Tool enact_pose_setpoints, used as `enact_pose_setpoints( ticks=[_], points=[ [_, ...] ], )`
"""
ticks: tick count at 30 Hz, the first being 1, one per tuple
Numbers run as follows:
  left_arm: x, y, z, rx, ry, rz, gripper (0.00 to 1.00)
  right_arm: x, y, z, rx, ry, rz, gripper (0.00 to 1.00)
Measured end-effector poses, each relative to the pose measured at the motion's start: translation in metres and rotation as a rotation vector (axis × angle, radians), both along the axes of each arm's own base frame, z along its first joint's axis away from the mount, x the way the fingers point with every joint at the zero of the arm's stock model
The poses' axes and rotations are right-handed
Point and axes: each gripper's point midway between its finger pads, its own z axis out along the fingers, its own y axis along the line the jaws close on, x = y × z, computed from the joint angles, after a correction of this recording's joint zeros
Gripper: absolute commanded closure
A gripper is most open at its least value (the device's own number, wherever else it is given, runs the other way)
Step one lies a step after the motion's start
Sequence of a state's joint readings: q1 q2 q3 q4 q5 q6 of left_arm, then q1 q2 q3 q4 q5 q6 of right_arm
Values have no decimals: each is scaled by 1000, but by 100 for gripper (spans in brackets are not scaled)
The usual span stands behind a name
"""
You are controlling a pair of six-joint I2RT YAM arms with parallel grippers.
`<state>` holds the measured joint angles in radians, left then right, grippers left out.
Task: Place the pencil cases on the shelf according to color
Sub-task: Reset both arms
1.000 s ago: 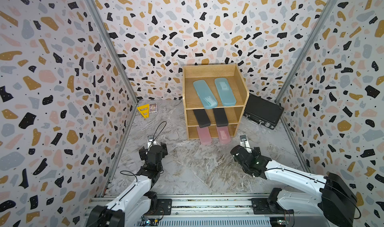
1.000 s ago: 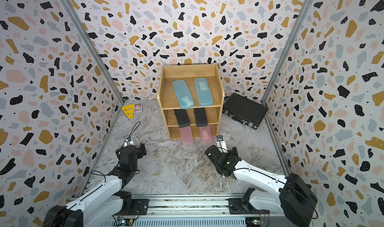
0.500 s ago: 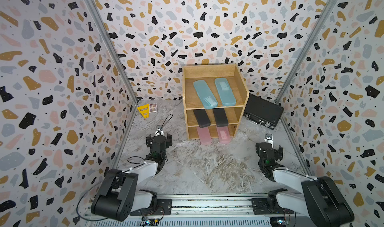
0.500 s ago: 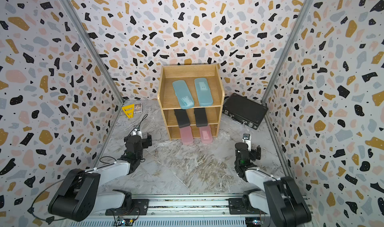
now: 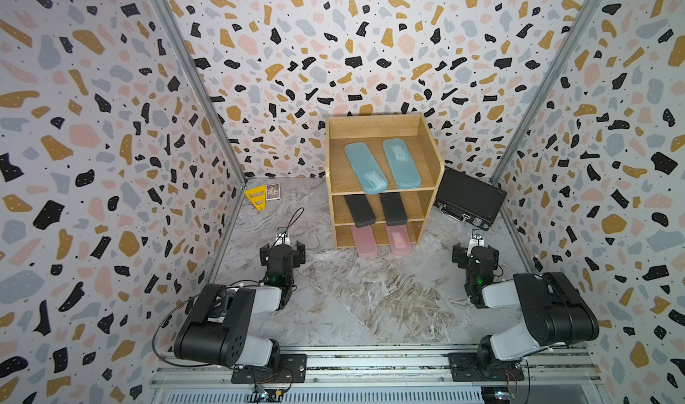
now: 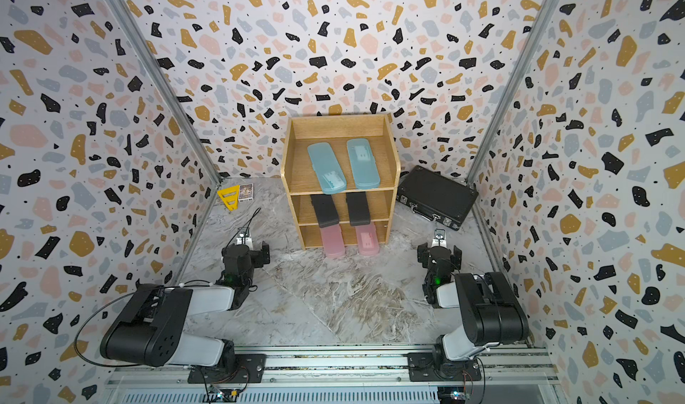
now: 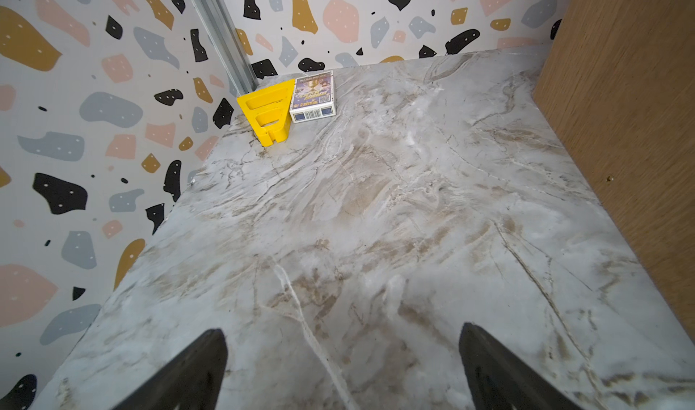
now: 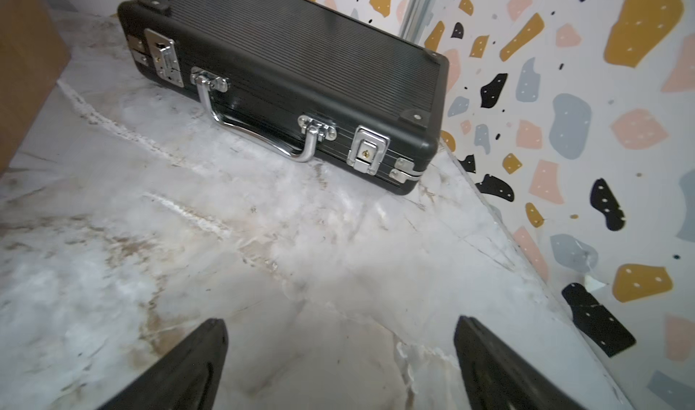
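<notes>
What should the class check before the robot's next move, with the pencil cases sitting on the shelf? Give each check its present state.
1. Teal cases together on the shelf top tier: ok.
2. Black cases together on the middle tier: ok.
3. Pink cases together on the bottom tier: ok.
4. Cases pushed fully in: not ok; black and pink ends jut past the front edges.
5. Left gripper, jaws apart and empty: ok.
6. Right gripper, jaws apart and empty: ok.

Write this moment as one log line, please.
shelf top: two teal cases | middle: two black cases | bottom: two pink cases | left tool: open, empty | right tool: open, empty
</notes>
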<state>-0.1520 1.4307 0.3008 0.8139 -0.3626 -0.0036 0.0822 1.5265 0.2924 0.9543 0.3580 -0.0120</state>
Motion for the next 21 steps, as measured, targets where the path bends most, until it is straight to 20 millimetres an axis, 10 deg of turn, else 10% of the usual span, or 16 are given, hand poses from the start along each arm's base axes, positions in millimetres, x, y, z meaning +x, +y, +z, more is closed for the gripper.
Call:
enact_pose_setpoints(
  ticks=[21],
  points=[
    [0,-1,0,-3,0,-6,0,6,9,1,23,4,47,0]
  ],
)
